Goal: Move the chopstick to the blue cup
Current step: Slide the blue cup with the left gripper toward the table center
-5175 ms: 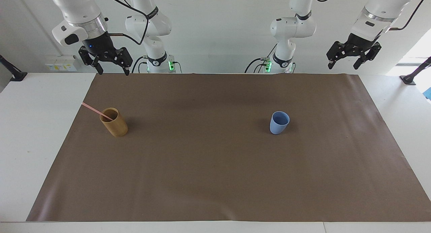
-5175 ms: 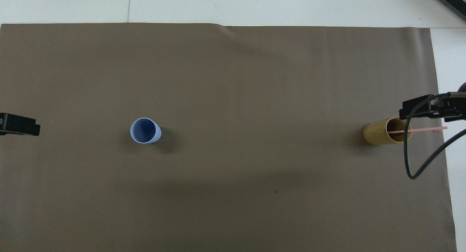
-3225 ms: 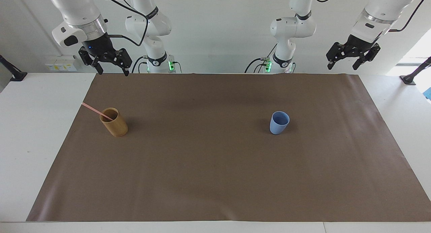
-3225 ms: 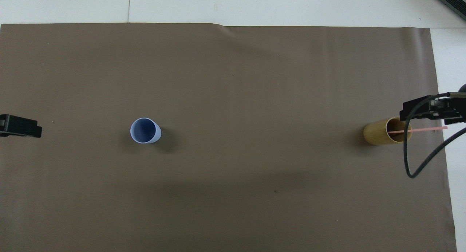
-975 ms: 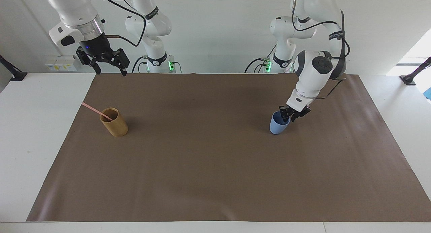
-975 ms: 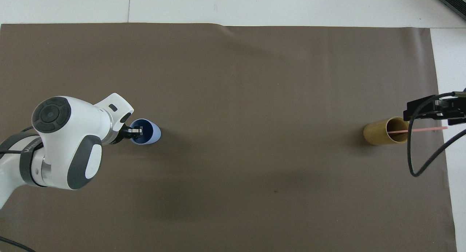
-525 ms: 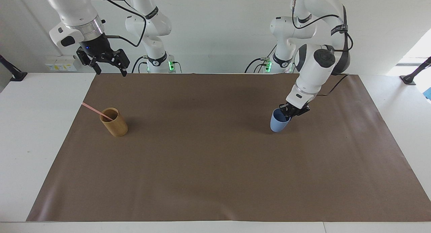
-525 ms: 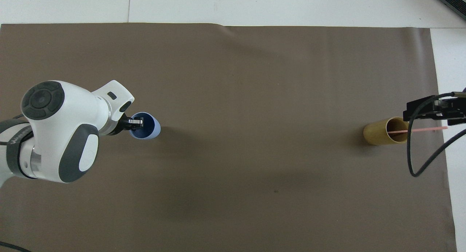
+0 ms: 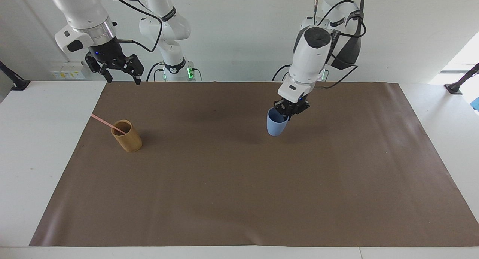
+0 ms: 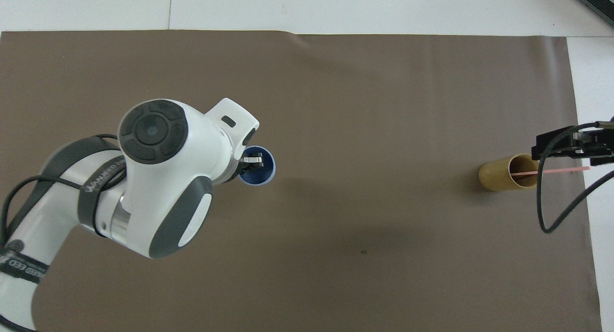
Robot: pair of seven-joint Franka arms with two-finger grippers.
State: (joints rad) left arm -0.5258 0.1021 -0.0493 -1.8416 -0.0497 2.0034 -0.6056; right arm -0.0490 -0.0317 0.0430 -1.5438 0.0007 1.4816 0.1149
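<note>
Your left pincer [image 9: 288,112] pinches the rim of the blue cup [image 9: 276,125], one finger inside it, cup lifted clear of the brown mat [image 9: 239,199] near mid-table. Cup interior looks empty where it shows; your arm hides part of the rim from overhead. Your right pincer [image 9: 120,76] hangs spread, waiting, at its end of the table. The chopstick [image 9: 107,124] leans in the bamboo cup [image 9: 128,137], lower end hidden inside.
</note>
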